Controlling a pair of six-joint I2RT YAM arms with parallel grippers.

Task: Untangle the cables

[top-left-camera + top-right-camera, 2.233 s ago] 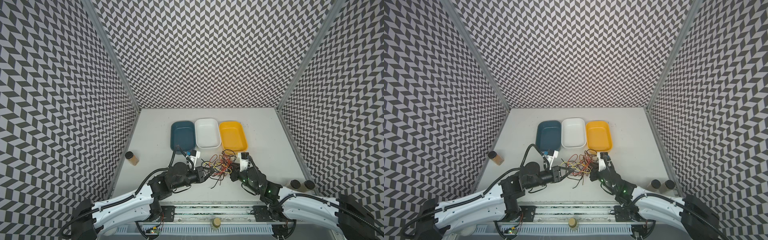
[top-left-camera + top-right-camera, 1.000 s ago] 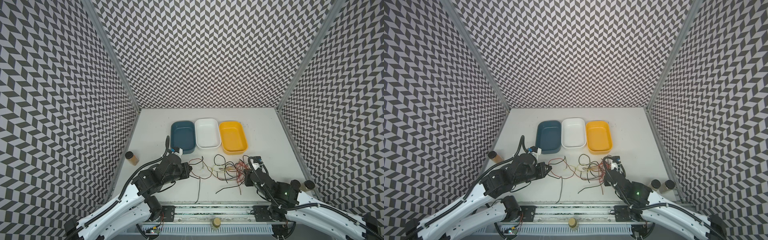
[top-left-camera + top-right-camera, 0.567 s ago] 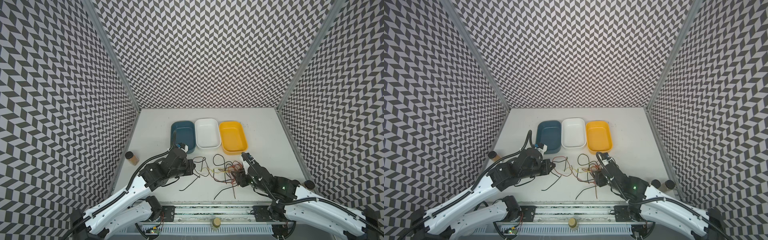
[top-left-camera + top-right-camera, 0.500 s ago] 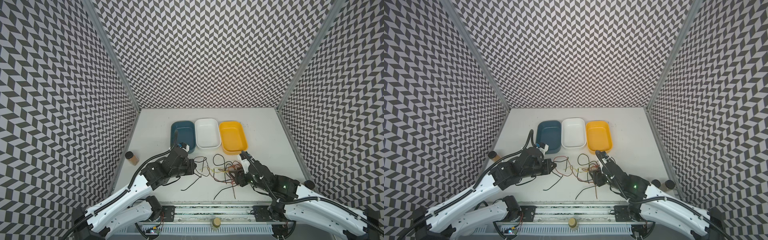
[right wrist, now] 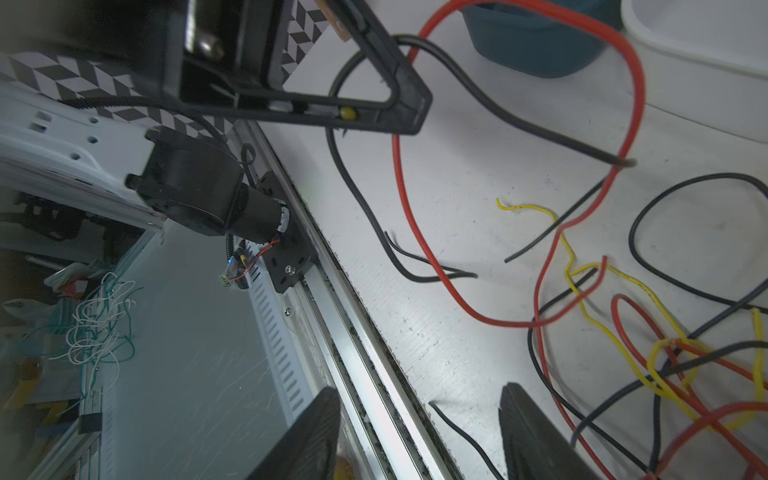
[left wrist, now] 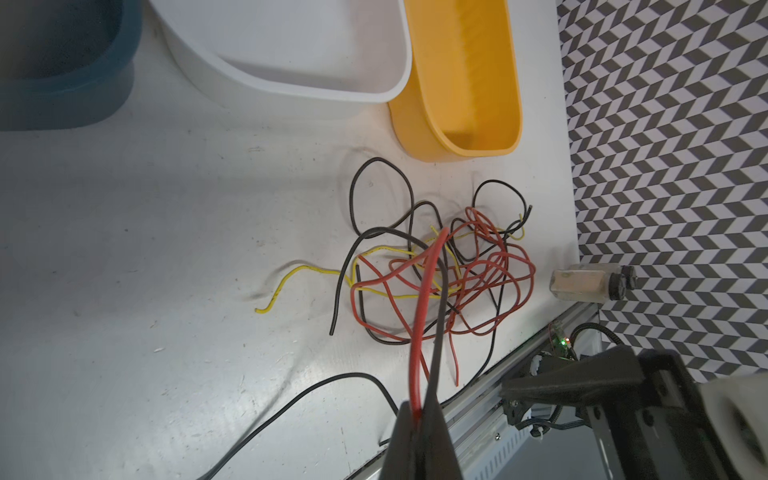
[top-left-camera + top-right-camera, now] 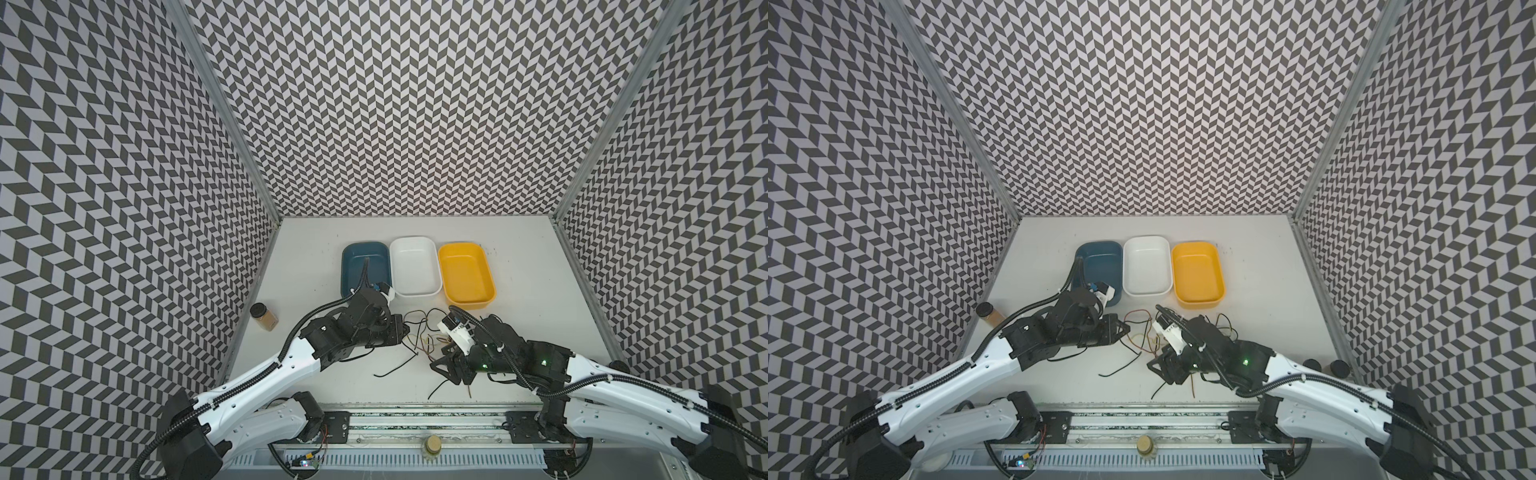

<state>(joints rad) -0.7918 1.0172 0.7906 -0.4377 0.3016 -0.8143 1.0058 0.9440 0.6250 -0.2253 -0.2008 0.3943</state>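
The cables [image 6: 457, 270] lie tangled on the table [image 6: 145, 249] in front of the yellow tray [image 6: 469, 83]. In both top views the right arm [image 7: 519, 353] hides much of the heap. The left gripper [image 6: 420, 411] is pressed together on a red and a black strand, which rise to it from the heap. The right gripper [image 5: 419, 392] stands spread beside the tangle, with nothing between its fingers. The blue tray [image 7: 353, 253] sits partly behind a hose [image 7: 365, 274].
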